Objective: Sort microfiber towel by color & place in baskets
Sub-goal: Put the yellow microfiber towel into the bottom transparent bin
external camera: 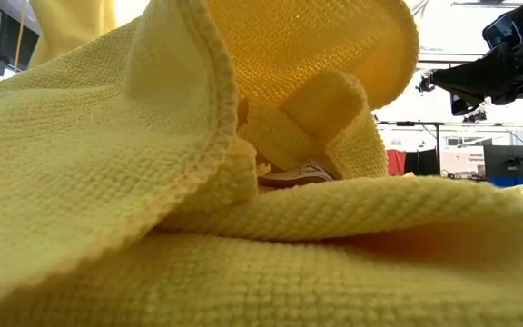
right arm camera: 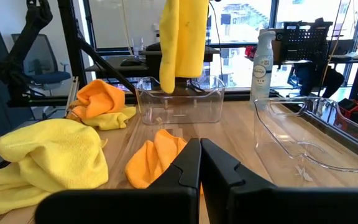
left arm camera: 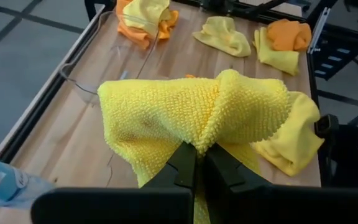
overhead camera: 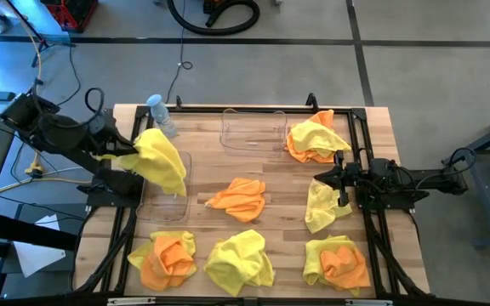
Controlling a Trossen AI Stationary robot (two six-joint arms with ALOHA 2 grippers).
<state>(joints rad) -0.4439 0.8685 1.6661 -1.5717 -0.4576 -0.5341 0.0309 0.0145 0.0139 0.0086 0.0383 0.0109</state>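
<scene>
My left gripper (overhead camera: 133,156) is shut on a bright yellow microfiber towel (overhead camera: 163,161) that hangs over the left basket (overhead camera: 167,204), a clear low tub. A second clear basket (overhead camera: 253,129) stands at the far middle. An orange towel (overhead camera: 239,198) lies mid-table. A yellow one (overhead camera: 323,206) lies beside my right gripper (overhead camera: 320,180), which is shut on nothing at the table's right. Mixed yellow and orange heaps lie at the far right (overhead camera: 316,138), near right (overhead camera: 337,262) and near left (overhead camera: 167,257). A yellow towel (overhead camera: 239,262) lies near the front edge. My left gripper pinches a bunched fold of the yellow towel (left arm camera: 211,142) between its two fingers (left arm camera: 182,168), several layers gathered together. The fingers slant downward from the table's left side. The towel hangs slack below and around the fingertips, its lower end (right arm camera: 169,84) clear of the table above the left basket.
A clear water bottle (overhead camera: 162,116) stands at the far left corner, close to the left arm. Black frame rails (overhead camera: 360,144) run along the table's edges. In the low view a yellow towel (external camera: 198,182) fills nearly the whole picture.
</scene>
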